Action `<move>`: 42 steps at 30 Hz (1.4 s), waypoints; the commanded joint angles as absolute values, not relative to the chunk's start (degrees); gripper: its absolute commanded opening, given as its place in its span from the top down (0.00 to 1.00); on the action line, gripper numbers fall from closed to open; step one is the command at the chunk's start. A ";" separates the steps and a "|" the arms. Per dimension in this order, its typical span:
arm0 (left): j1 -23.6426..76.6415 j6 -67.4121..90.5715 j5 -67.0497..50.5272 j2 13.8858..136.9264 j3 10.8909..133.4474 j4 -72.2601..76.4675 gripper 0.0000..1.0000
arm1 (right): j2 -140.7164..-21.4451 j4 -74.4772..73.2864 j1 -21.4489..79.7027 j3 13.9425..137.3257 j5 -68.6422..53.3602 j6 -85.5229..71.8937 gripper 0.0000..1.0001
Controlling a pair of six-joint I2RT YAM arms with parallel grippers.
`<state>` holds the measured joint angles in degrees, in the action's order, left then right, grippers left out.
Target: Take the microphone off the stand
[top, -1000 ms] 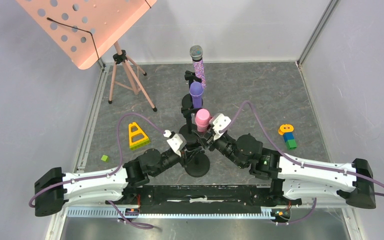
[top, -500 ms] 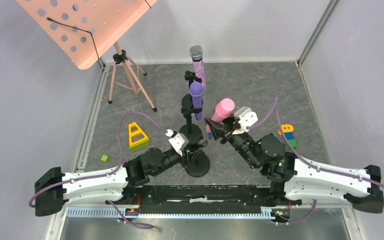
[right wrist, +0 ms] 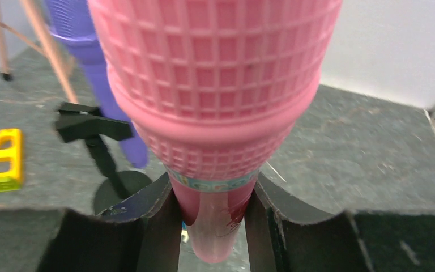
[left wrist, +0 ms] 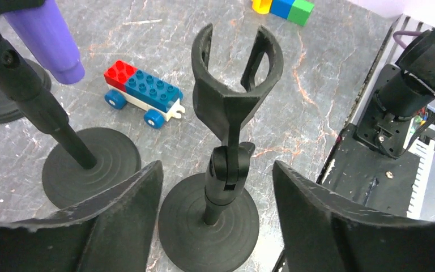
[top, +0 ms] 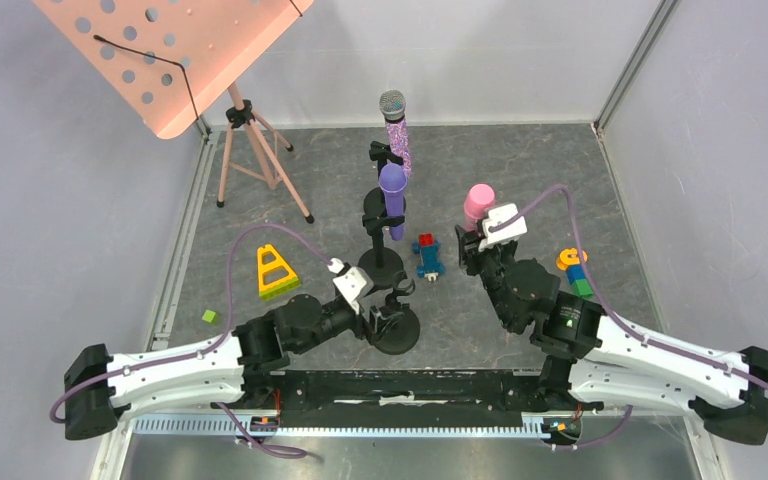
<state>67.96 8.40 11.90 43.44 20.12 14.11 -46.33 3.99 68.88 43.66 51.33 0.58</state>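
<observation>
Top view: the pink microphone (top: 478, 200) stands upright, well right of the near stand (top: 400, 338), at the tip of the right arm (top: 550, 315) extended over the worktop (top: 520, 160).

Left wrist: the stand's clip (left wrist: 235, 85) holds nothing. The left fingers (left wrist: 122, 218) are spread wide either side of its base.

Right wrist: the right fingers (right wrist: 158, 226) clamp the microphone's handle.

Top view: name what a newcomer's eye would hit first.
The pink microphone, clamped upright in the right gripper, is held right of centre, off any stand. An empty black stand sits near-centre between the fingers of the open left gripper. A big peach music stand fills the far left corner.
</observation>
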 commanded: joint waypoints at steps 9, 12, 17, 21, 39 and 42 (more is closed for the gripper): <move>67.77 14.65 14.29 26.13 22.50 3.75 0.00 | -53.86 -22.70 39.25 44.69 21.28 -11.80 0.89; 67.80 15.03 15.70 22.83 22.41 1.53 0.00 | -56.82 -23.29 30.50 42.49 8.28 -11.46 0.90; 67.82 15.02 17.94 19.61 22.67 -2.01 0.00 | -63.49 -23.14 19.22 39.37 -8.13 -10.12 0.87; 67.81 15.46 18.42 19.44 22.90 -3.40 0.00 | -66.47 -22.90 14.86 37.80 -8.17 -8.79 0.83; 67.85 16.66 18.22 22.14 22.78 -4.01 0.00 | -71.16 -19.61 6.17 32.04 7.36 -9.02 0.71; 67.82 16.67 18.35 22.37 23.03 -4.35 0.00 | -71.33 -19.70 6.13 31.42 12.50 -9.40 0.69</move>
